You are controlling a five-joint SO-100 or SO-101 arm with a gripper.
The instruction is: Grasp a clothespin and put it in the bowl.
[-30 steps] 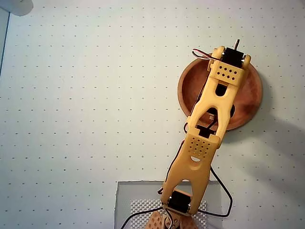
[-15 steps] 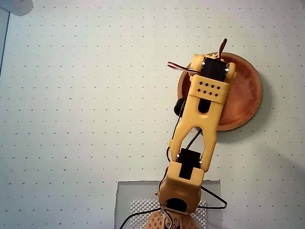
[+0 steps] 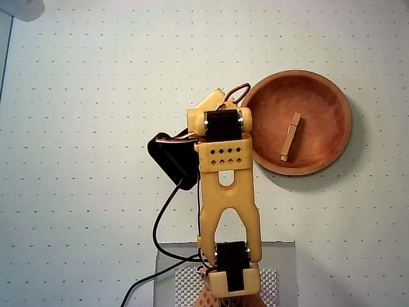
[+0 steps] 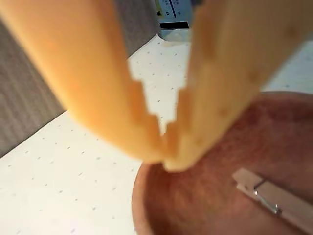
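While the yellow plastic robot arm (image 3: pixel 225 192) is stretched over the white dotted table (image 3: pixel 83 96), the round reddish-brown wooden bowl (image 3: pixel 332 102) is seen beside it. The empty gripper (image 4: pixel 167 155) is pinched together above the rim. The small tan wooden clothespin (image 3: pixel 291 137) is laid inside, apart from the tips.

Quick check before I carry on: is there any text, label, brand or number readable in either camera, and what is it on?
Nothing is readable in either view.
Pale container at the top of the wrist view: it carries a label with dark marks and a black band, too blurred to read.
Yellow plastic arm, round reddish-brown wooden bowl, light tan wooden clothespin, dotted white table: no text visible.
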